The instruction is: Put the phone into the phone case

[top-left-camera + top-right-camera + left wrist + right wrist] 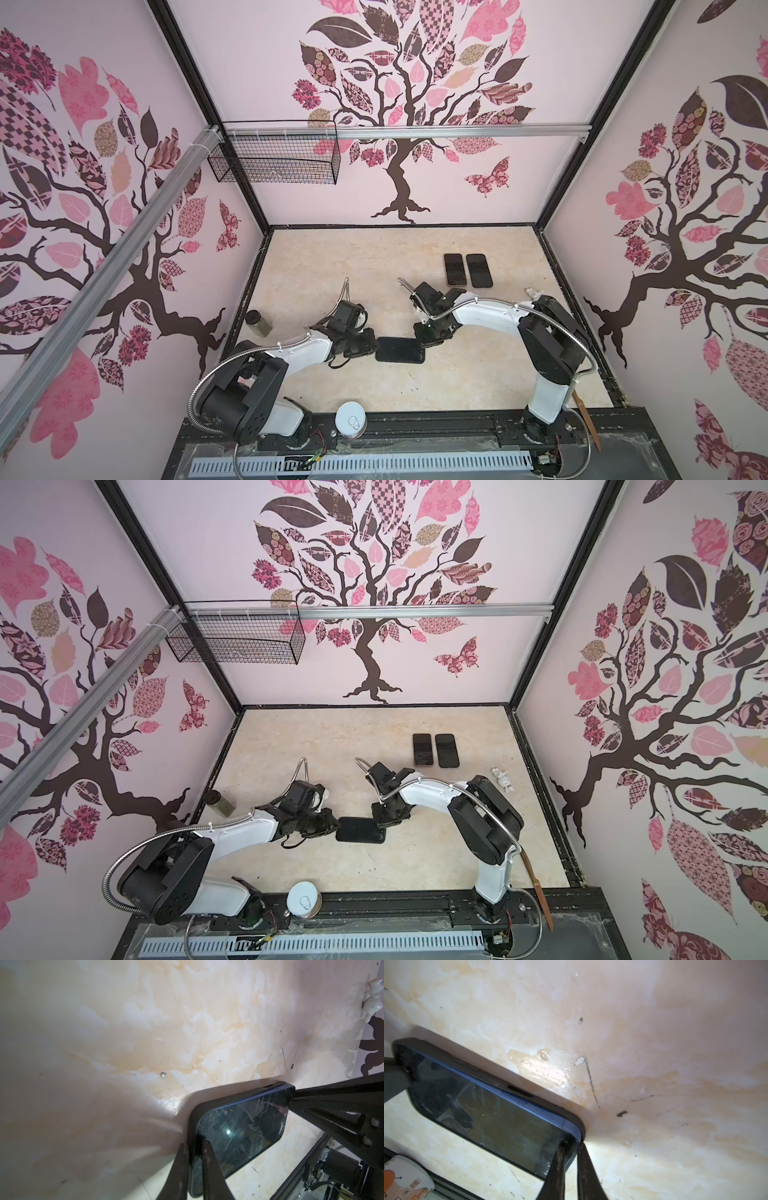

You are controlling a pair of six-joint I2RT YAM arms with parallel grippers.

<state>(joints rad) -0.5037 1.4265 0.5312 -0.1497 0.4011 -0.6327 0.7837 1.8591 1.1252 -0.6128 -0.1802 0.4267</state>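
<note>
Phone [243, 1134], judged rigid and slick, was pinched with its flexible phone case [192, 1120] at both short ends by nearly closed left gripper [194, 1144] and right gripper [572, 1145].

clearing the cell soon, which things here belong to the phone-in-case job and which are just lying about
Job: phone, phone case, left end effector, right end effector.

Lying about: two other phones, spice jar, pull-tab can, white figurine, wire basket.
</note>
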